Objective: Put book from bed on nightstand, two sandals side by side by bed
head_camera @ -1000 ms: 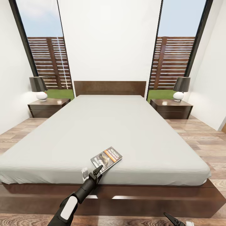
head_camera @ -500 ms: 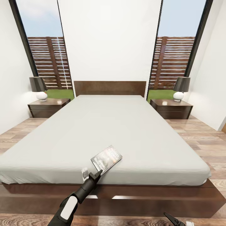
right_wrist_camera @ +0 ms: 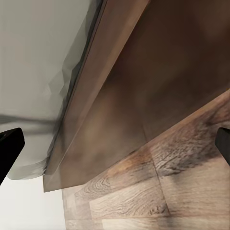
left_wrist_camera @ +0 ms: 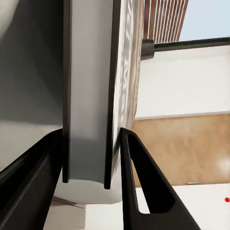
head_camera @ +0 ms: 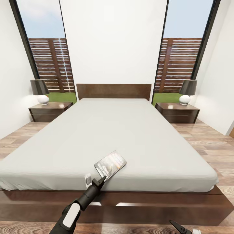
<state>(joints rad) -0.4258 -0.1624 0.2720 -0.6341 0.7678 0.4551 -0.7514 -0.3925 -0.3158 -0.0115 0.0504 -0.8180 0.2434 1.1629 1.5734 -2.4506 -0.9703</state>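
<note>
Book cover carries print (washed out by glare), nothing legible; no other text.

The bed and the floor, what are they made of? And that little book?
The bed looks like soft matte grey fabric on a dark brown wood frame with faint grain. The floor looks like glossy wood planks with knots. The book seems paper with a shiny cover catching glare.

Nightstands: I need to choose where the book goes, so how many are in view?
2. One nightstand stands at the head of the bed on its left, the other nightstand on its right; each bears a lamp.
</note>
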